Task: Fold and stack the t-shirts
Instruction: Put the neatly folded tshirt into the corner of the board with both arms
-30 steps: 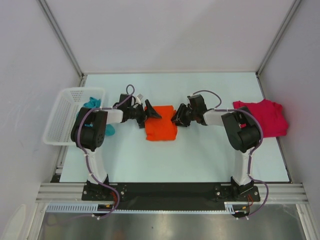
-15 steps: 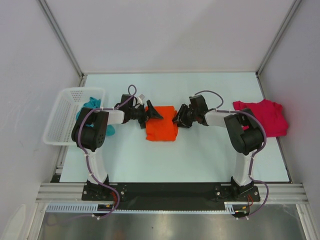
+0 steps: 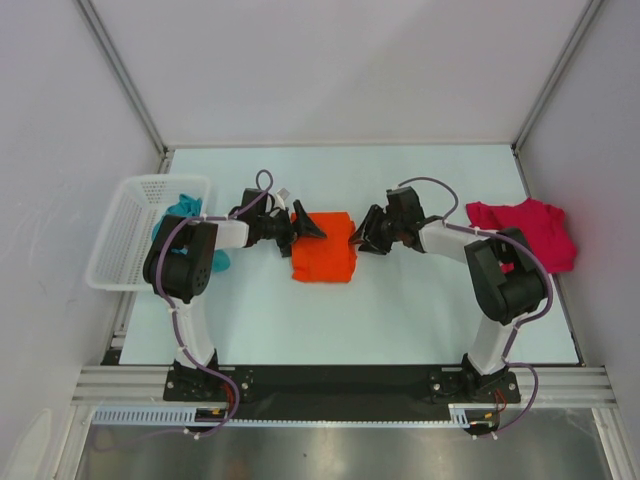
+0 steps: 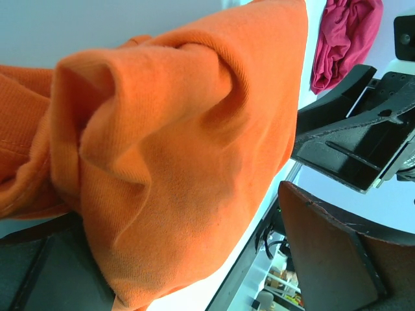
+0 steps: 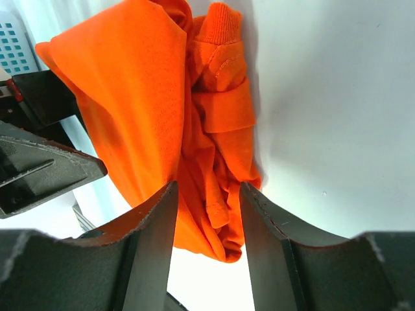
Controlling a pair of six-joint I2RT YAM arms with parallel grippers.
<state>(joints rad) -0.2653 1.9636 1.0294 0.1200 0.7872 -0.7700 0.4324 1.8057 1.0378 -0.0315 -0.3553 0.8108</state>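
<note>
The bright orange t-shirt (image 3: 322, 248) lies folded in a rough square at the table's middle. My left gripper (image 3: 301, 224) is open at its left top edge; in the left wrist view the orange cloth (image 4: 168, 149) bulges between the wide-apart fingers (image 4: 324, 259). My right gripper (image 3: 366, 232) is open at the shirt's right edge; its fingers (image 5: 152, 240) straddle a bunched orange fold (image 5: 217, 149) without pinching it. The crimson red t-shirt (image 3: 527, 233) lies crumpled at the far right. The teal t-shirt (image 3: 184, 208) hangs out of the basket.
A white mesh basket (image 3: 132, 232) stands at the left table edge, next to the left arm. Grey walls close in the table at the back and sides. A black rail runs along the near edge (image 3: 340, 380).
The right arm's elbow has swung to the right and its gripper has drawn slightly right along the orange shirt's edge. The left gripper has barely moved. The orange shirt lies as before.
</note>
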